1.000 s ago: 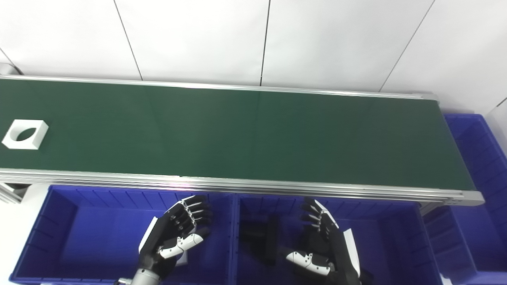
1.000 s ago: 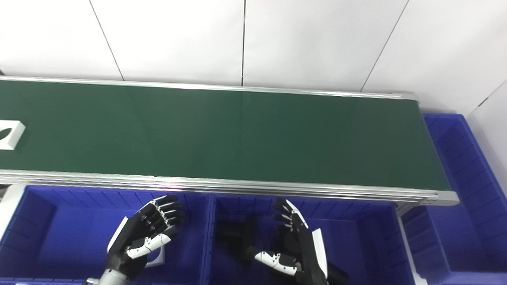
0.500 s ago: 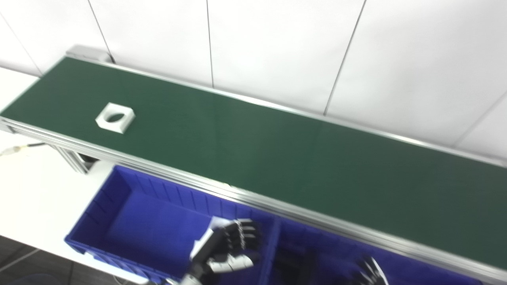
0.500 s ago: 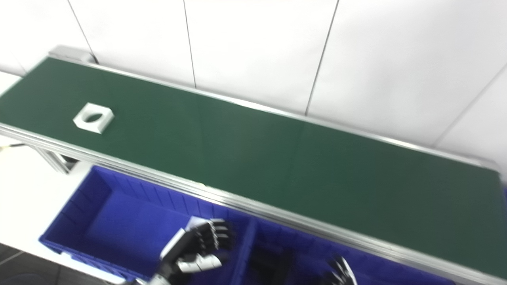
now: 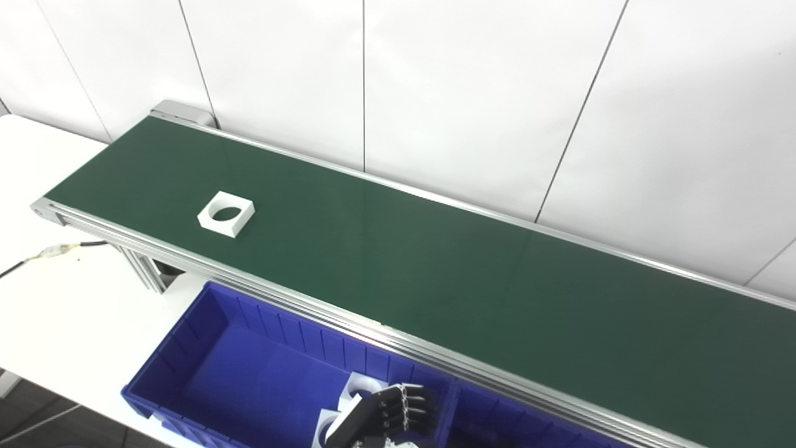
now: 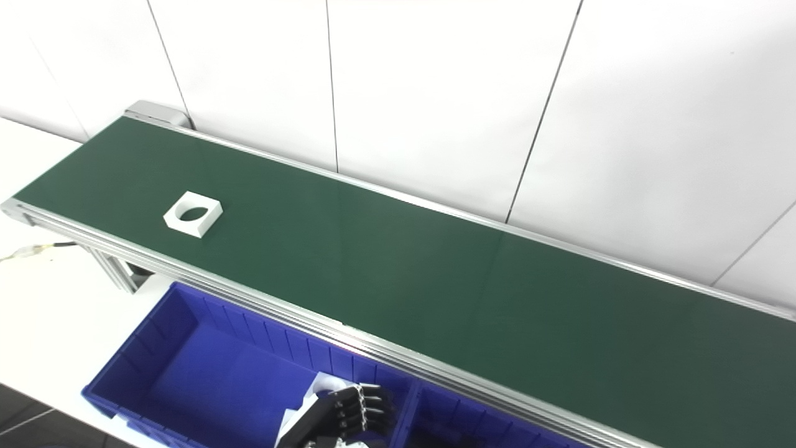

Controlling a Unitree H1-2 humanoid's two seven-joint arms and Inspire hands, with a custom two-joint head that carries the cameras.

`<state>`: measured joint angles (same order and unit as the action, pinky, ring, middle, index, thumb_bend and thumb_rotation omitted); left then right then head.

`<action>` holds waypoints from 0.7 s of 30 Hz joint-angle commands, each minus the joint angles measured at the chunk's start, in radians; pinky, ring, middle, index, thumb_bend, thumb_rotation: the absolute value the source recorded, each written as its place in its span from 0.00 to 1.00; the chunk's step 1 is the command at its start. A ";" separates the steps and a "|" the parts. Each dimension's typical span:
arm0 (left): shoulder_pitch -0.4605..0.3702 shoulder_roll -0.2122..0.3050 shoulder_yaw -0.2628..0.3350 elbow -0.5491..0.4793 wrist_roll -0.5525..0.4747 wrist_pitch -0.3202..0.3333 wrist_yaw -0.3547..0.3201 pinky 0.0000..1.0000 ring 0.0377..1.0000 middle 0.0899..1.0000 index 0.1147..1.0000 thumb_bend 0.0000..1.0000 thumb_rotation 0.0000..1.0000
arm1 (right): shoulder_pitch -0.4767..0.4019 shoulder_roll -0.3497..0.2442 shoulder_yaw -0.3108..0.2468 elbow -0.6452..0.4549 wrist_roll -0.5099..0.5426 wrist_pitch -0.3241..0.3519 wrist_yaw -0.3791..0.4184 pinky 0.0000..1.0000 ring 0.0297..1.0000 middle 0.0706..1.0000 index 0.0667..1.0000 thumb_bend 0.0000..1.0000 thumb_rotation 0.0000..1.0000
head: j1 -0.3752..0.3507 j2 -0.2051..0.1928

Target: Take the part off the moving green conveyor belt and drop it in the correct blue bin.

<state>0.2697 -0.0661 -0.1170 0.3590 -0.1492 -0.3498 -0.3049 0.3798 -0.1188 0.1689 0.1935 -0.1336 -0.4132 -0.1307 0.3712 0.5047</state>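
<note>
Green belt [image 5: 435,274] running diagonally from the far left to the near right, framed by aluminium rails [image 5: 348,323] and set against a white panelled wall [image 5: 472,93]. A white square part [image 5: 226,213] with a round hole through it lies flat on the belt toward the left end, nearer the near rail than the far one, and well apart from the hand.

Below the near rail stands a blue bin [image 5: 205,336] with ribbed inner walls; its floor is mostly bare. At its right end, white pieces [image 5: 360,390] of the same kind lie against the wall, partly hidden by the hand. A second blue bin [image 6: 460,423] adjoins it on the right, seen only at its far-left corner; its contents are dark and cannot be made out.

The left hand [image 5: 388,417], black with pale knuckle trim, rises from the bottom edge over the right end of the first bin. Its fingers [image 6: 364,404] lie side by side, lightly curled and pointing right, with nothing seen between them; whether the thumb is closed cannot be told, since the edge cuts it off. The right hand is out of view.

A white table [image 5: 56,298] carries the bins and belt legs [image 5: 146,274]; a thin cable [image 5: 50,252] crosses it at the far left.
</note>
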 commanded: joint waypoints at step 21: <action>-0.008 -0.021 0.000 -0.001 -0.013 -0.079 0.010 0.60 0.59 0.62 0.63 0.78 0.00 | -0.011 -0.028 -0.008 -0.010 0.027 -0.057 0.008 0.71 0.77 0.83 0.88 0.49 0.00 | 0.005 0.022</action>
<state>0.2703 -0.0769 -0.1129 0.3725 -0.1501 -0.3841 -0.2896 0.3705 -0.1413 0.1668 0.2006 -0.1181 -0.4132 -0.1285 0.3758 0.5262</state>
